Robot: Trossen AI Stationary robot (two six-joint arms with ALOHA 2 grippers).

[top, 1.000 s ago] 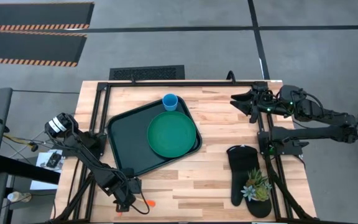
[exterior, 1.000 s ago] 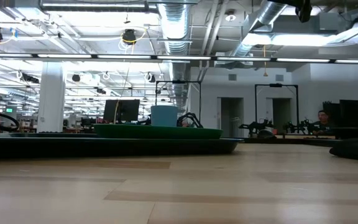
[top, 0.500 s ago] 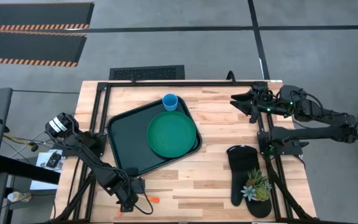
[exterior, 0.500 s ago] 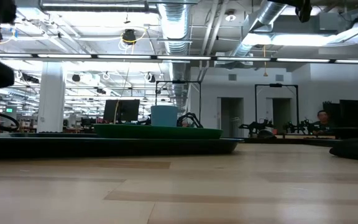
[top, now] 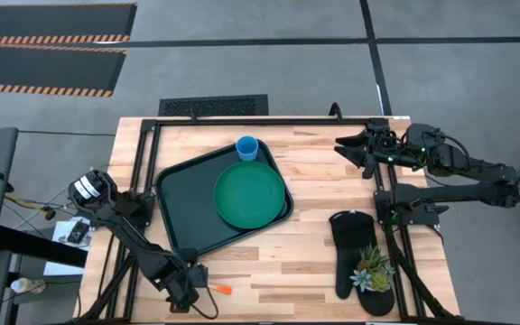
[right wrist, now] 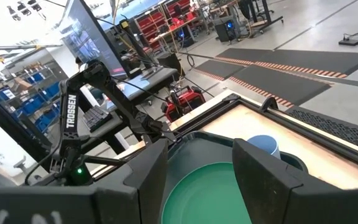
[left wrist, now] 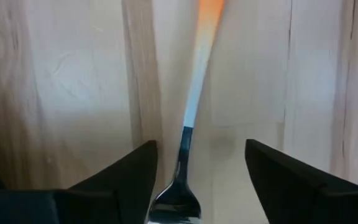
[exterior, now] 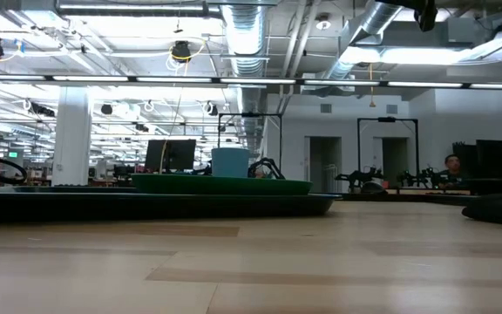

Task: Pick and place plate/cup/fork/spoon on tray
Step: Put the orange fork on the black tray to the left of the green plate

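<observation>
The fork [left wrist: 187, 146] lies near the front edge of the wooden table [top: 314, 190], its orange handle [top: 221, 290] sticking out to the right of the left gripper [top: 186, 287]. From the left wrist camera the slim handle runs between the two dark fingers [left wrist: 294, 180], which stand spread to either side of it without touching, and the silver metal end sits low between them. The handle fades from orange at the far end to pale near the metal.

Behind it, the dark rectangular tray [top: 177, 194] with rounded corners and a raised rim sits tilted on the left half of the table. On it lies the round, flat, bright green plate [top: 249, 194], which overlaps the tray's right rim. The small light blue cup [top: 247, 147] stands upright at the plate's far side, right at the tray's far corner; I cannot tell whether it is inside the rim. From table height the cup [exterior: 230, 161] rises above the plate's thin green edge [exterior: 220, 184].

The right gripper [top: 352, 148] waits at the far right, above the table's back edge, with its fingers [right wrist: 263, 171] spread. Nearer on that side lies a black oven mitt [top: 352, 248], soft and matte, with a small spiky green plant [top: 372, 267] at its lower end.
</observation>
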